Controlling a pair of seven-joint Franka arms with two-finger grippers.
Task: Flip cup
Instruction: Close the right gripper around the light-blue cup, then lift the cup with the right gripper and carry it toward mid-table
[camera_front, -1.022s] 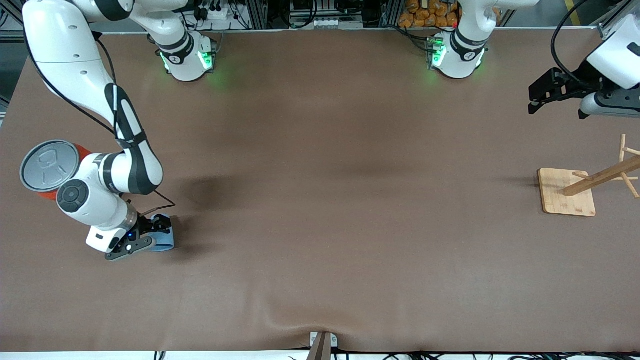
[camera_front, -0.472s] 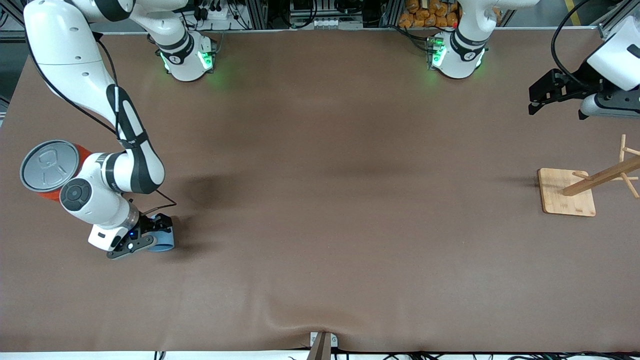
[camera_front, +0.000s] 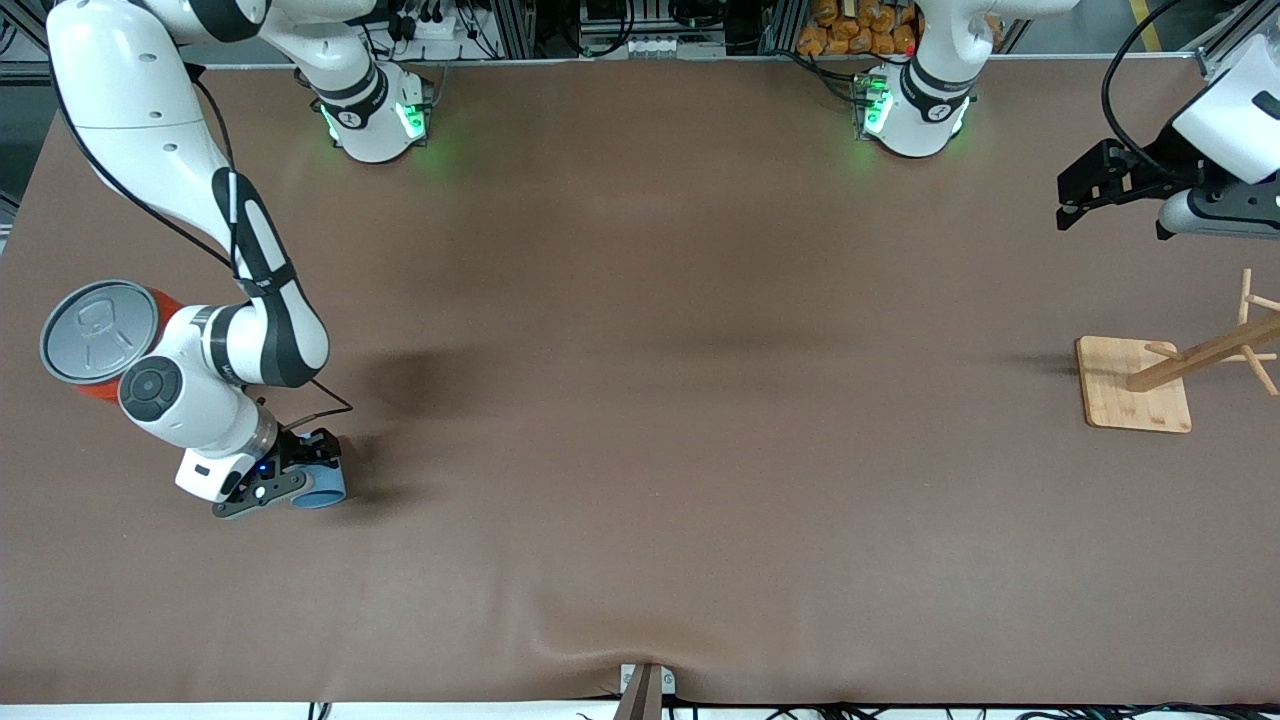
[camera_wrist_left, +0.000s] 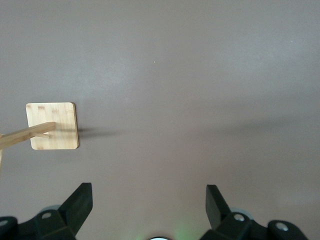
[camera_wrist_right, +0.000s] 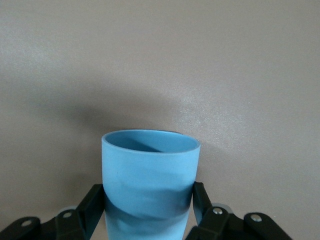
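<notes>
A small light-blue cup (camera_front: 322, 487) lies on its side on the brown counter (camera_front: 640, 450), toward the right arm's end and in the half nearer the front camera, its open mouth pointing away from the wrist. The right gripper (camera_front: 300, 480) is down at it, and the right wrist view shows its black fingers (camera_wrist_right: 89, 207) set against both sides of the cup's body, so a grasp looks made or nearly made; lifting and turning the cup appear yet to come. Just beside that arm, closer to the counter's edge, stands a large orange can (camera_front: 100, 335) with a grey lid, near enough to crowd a swing. A wooden rack (camera_front: 1170, 375) stands well apart at the left arm's end. The left gripper (camera_front: 1085, 195) waits above that end, fingers wide and empty.
</notes>
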